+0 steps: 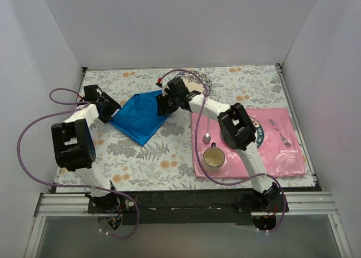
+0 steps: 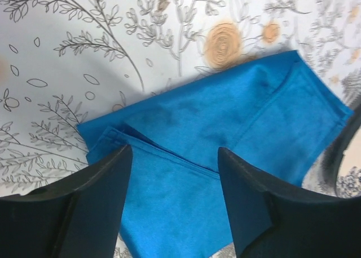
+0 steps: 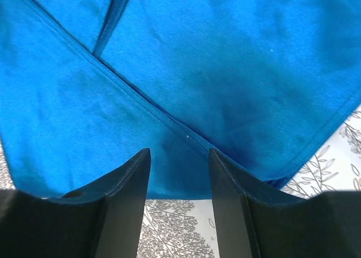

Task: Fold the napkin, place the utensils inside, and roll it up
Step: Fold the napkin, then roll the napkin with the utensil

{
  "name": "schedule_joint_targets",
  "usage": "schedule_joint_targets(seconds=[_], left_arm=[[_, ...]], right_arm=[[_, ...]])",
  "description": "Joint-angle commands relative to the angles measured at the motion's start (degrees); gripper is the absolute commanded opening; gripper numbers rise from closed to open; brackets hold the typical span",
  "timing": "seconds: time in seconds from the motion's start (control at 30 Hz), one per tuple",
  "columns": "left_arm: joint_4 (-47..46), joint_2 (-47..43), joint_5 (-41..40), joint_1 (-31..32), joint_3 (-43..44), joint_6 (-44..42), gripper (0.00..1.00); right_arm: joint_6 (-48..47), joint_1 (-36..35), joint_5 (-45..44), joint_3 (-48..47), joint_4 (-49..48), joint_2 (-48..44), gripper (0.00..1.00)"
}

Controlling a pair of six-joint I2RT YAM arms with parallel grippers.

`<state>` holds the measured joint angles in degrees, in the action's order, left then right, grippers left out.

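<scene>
Both arms reach inward over the folded napkin [image 1: 138, 118] on the counter [image 1: 169, 156]. The left hand [image 2: 174, 156] is spread wide at its left corner. The right hand [image 3: 179, 156] is narrower at its right edge. Neither grips anything.

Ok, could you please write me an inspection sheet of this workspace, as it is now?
Surface: floral tablecloth, flat, no spills seen.
Job's things: blue napkin folded, lying flat; spoon and fork on the pink placemat; knife not seen.
Clutter: mug on the placemat; what seems a plate, mostly hidden under the right arm.
Pincers: left pincer and right pincer both open, over the napkin.
Cables: purple cables loop beside both arms; one lies across the placemat's near edge.
Surroundings: white walls on three sides.
</scene>
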<state>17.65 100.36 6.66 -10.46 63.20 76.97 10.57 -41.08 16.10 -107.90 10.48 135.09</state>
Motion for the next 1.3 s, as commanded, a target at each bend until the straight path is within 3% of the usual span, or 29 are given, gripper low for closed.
schedule_joint_targets(seconds=[0.0,0.23,0.4,0.57,0.8,1.03,1.17,1.27], left_arm=[[2.91,-9.11,-5.84,0.7,2.1,3.87,0.65],[12.93,-13.87,-10.78,0.7,-1.05,8.99,0.63],[11.44,-16.59,-11.41,0.7,-5.28,7.85,0.63],[7.76,-16.25,-4.74,0.7,-7.38,5.92,0.63],[6.87,-13.96,-5.86,0.7,-4.67,5.9,0.65],[13.02,-13.26,-12.45,0.53,-3.87,12.85,0.73],[15.13,-6.5,-4.83,-0.88,-0.89,12.69,0.67],[11.54,-4.91,1.84,-1.05,-2.99,12.42,0.63]], right_arm=[[-2.83,-1.02,-3.44,-2.76,2.0,-1.05,0.54],[-1.87,-1.46,-6.6,-2.67,2.62,-1.93,0.54],[-2.13,-1.28,-9.23,-2.76,3.93,-0.53,0.54],[-2.92,-1.11,-13.28,-1.79,4.9,-0.88,0.54],[-6.25,-3.04,-15.56,-8.64,9.2,-0.08,0.56],[-9.6,-9.27,-24.79,-14.45,14.92,-3.16,0.75],[-11.96,-13.58,-22.34,-11.2,14.66,-5.18,0.79],[-15.21,-16.82,-21.64,-9.27,12.73,-6.06,0.8]])
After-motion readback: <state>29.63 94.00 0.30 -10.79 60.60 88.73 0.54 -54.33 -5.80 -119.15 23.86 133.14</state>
